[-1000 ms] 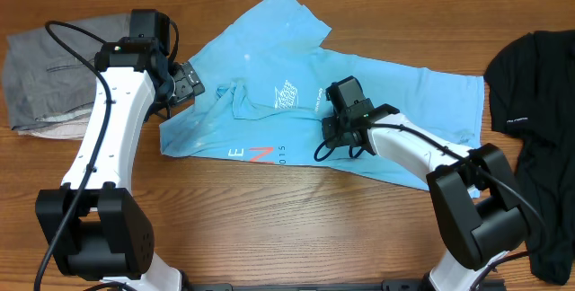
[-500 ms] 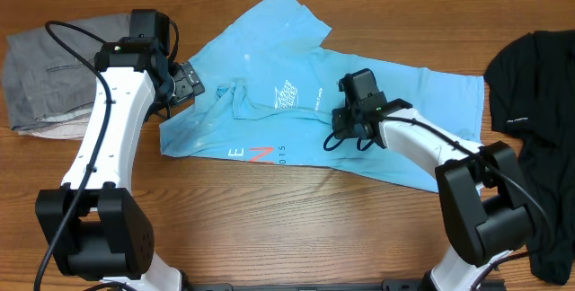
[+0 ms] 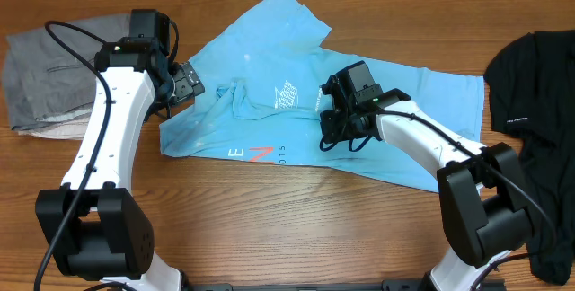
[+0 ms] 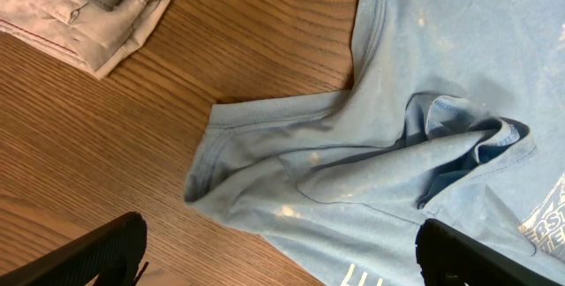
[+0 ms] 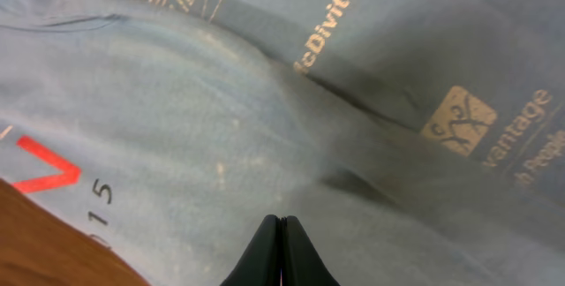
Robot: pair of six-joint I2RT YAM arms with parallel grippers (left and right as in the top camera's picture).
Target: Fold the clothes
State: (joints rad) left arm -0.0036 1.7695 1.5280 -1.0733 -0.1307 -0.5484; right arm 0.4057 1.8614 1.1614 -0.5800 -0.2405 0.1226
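Jaws together, right gripper [image 5: 280,222] tips above T-shirt [image 5: 221,145] middle.

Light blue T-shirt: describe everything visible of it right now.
The light blue T-shirt looks like soft cotton and lies unfolded and wrinkled on the wooden table, one part pointing toward the far edge. Its collar is bunched up. White logos sit near the middle; white-and-coral letters show by the near edge. The right gripper, shut, has its tips at the cloth; whether it pinches fabric is unclear. The left gripper hangs open above one hemmed corner, not touching.
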